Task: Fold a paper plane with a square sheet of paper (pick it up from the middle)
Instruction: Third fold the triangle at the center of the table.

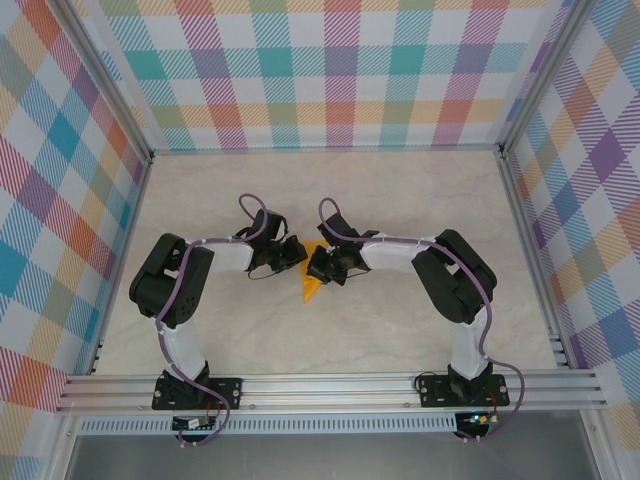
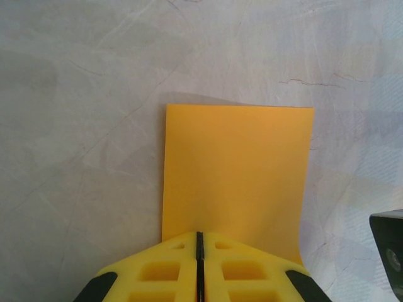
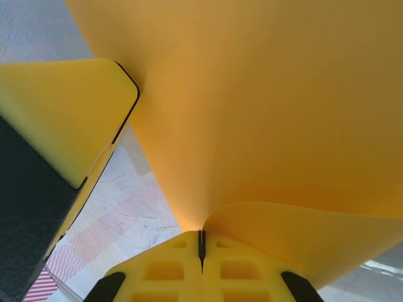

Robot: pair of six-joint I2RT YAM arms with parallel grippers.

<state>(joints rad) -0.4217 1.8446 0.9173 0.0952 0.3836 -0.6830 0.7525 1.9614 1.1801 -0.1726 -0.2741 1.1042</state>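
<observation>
From above, the left end effector (image 1: 298, 256) and right end effector (image 1: 320, 268) meet over the marbled worktop (image 1: 400, 200), only the right one pinching the square sheet of paper (image 1: 312, 285), a pointed orange wedge; the left wrist shows it smooth and flat ahead of pressed-together fingers, the right wrist curling from clamped fingers.

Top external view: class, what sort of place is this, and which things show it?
Probably a robot test cell, not a home: the left arm and right arm bolted to an aluminium rail, a marble-look table, and checked walls boxing it in.
</observation>
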